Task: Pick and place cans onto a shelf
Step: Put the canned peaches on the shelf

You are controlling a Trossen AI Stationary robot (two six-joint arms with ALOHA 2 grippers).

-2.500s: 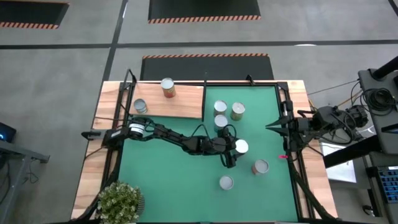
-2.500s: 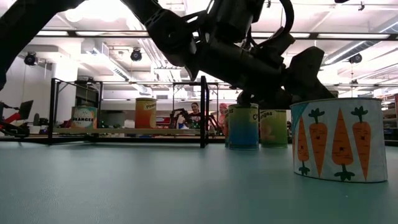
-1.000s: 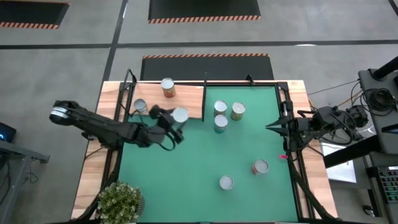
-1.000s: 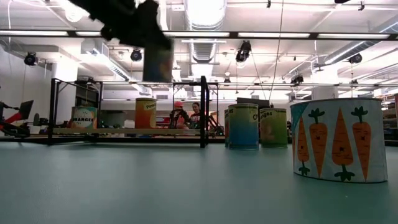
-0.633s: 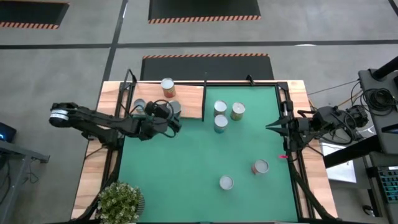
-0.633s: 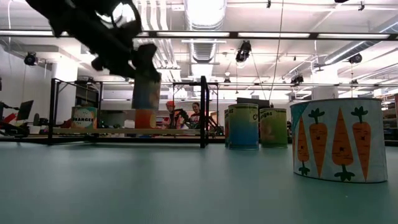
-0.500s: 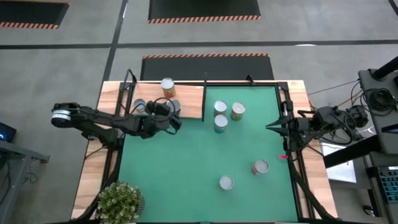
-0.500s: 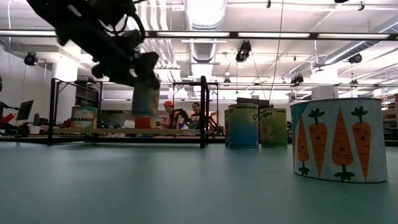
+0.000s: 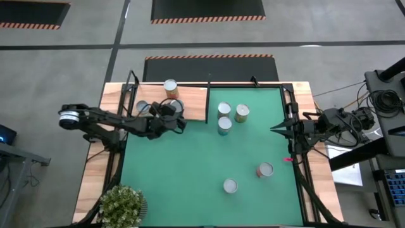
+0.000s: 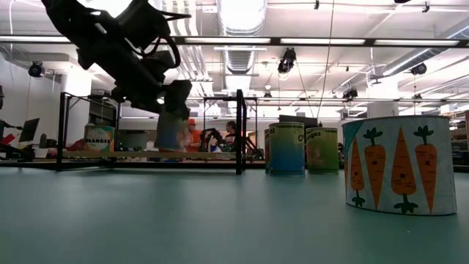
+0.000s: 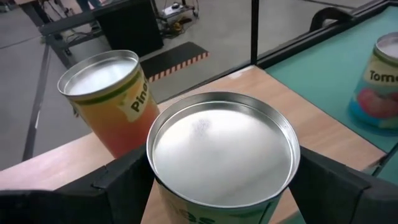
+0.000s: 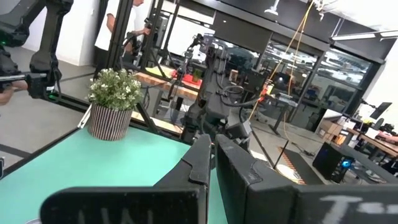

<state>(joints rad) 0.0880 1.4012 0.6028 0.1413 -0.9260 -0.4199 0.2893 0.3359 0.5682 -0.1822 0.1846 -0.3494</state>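
Observation:
My left gripper is shut on a can with a silvery top over the near right part of the light-wood shelf. The low view shows this can low over the shelf board. Whether it touches the board, I cannot tell. An orange can and a second can stand on the shelf. Three cans stand on the green mat right of the shelf, and two more stand near the front right. My right gripper is shut and empty at the table's right edge. My left gripper pinches the can's round side just below the top rim, one dark finger on each side. The fingers come level from the table's left. The can stays upright, its silvery top up.
A black frame post stands at the shelf's right edge. A potted plant stands at the near left corner. A can with carrots stands close to the low camera. People show in the room behind the table.
My left gripper has carried the can from above the mat far to the left and some way toward the table's far edge, over the shelf. It has come down from high above the shelf to just above the board. The can stays upright and the gripper stays shut on it.

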